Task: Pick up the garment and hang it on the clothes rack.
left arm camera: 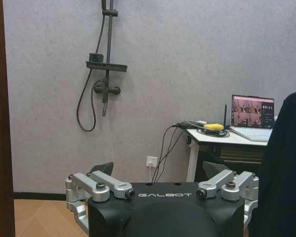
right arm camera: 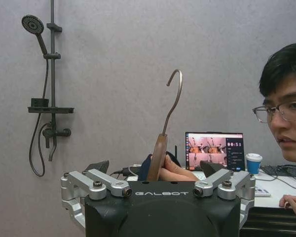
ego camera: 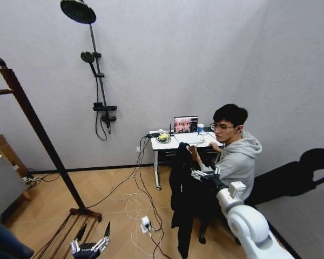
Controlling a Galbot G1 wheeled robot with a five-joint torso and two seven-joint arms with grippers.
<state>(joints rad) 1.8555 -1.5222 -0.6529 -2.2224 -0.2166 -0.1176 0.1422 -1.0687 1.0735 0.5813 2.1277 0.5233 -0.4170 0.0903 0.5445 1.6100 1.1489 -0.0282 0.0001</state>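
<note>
Right now the right pincer (ego camera: 198,174) stands with jaws apart at the hanger (right arm camera: 158,158), where a person's hand (right arm camera: 173,174) holds up the black garment (ego camera: 184,197). To grip well, it should close squarely on the wooden neck below the metal hook (right arm camera: 173,96). The left pincer (ego camera: 90,244) hangs low, jaws apart, near the clothes rack (ego camera: 40,129) well off to the left.

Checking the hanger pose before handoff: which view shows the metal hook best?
The right wrist view: the metal hook stands clear against the grey wall, rising from the wooden hanger neck, a person's hand holding it. The head view shows the black garment hanging, hook too small to make out. The left wrist view catches the garment's edge.
</note>
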